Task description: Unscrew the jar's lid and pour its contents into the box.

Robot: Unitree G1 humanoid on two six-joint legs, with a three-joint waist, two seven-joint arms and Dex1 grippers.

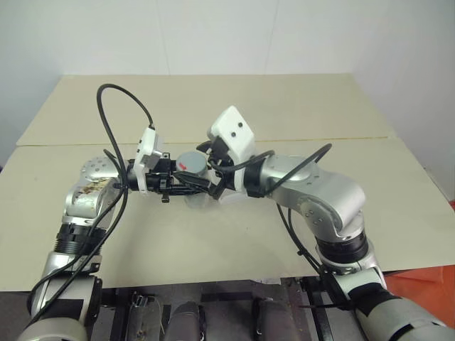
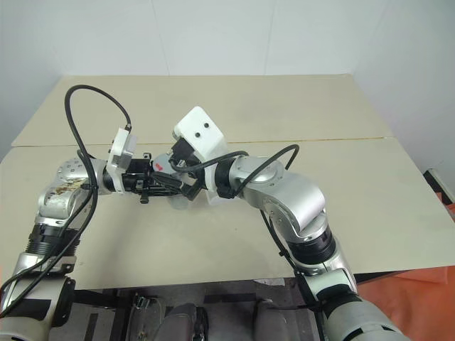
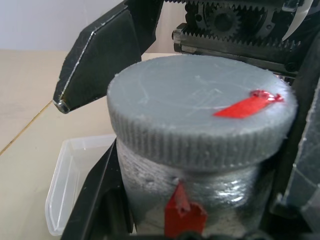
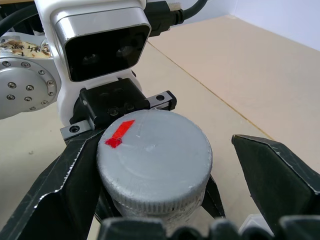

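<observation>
jar: small and clear, standing up straight above the table, sitting right over the box
lid: round, grey, ridged edge, red mark on top, sitting on the jar
box: see-through white tray, lying flat on the table

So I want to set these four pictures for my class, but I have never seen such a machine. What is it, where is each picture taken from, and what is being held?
It is a humanoid robot with two arms, each ending in a two-fingered pincer. Two pictures look down from its head over a beige table. The other two come from cameras on its wrists, looking along the fingers. The left pincer is shut on a small clear jar, holding it above the table. The jar's grey lid, marked with red tape, is still on. The right pincer is open, its fingers either side of the lid. Below sits a translucent white box.
</observation>
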